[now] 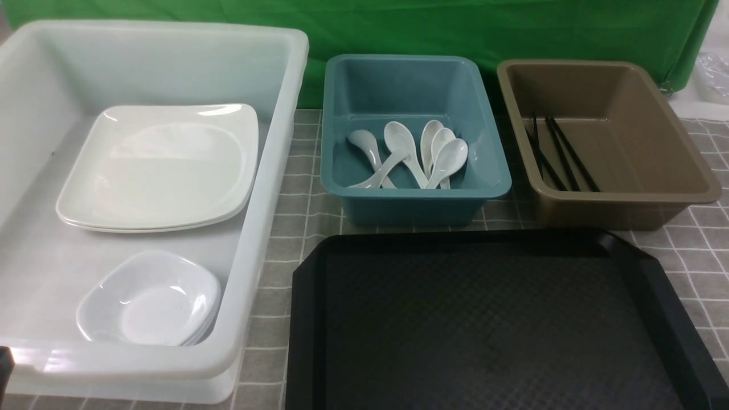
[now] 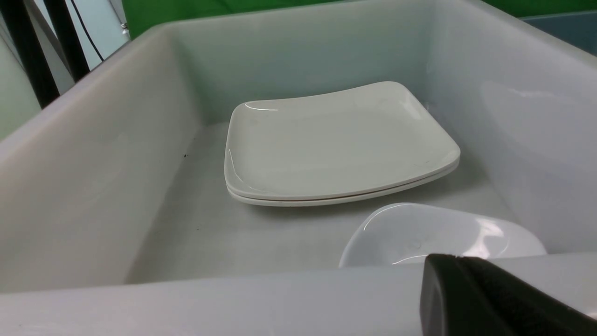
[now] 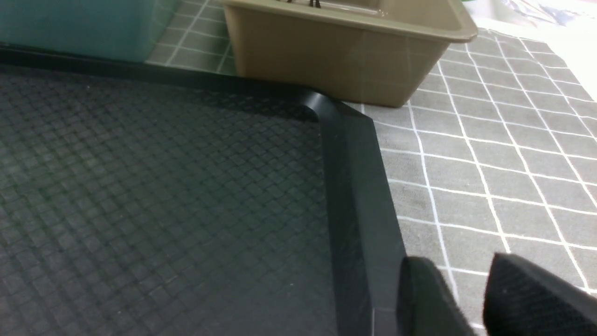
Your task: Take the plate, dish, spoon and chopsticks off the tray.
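You see the tray (image 1: 495,319) nearest; left of it, a tub holds plates; behind it, left to right, tubs hold spoons (image 1: 413,154), chopsticks (image 1: 561,154).

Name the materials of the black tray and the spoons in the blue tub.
Tray: apparently molded plastic, matte black, with an embossed diamond texture and a smoother, faintly shiny rim.
Spoons: glossy white, with highlights on the bowls; ceramic or melamine, the look leaves it open.

Bright, even overhead light; glare streaks the plate (image 1: 159,165) rim, shadows stay soft, and the near wrist-view edges blur.
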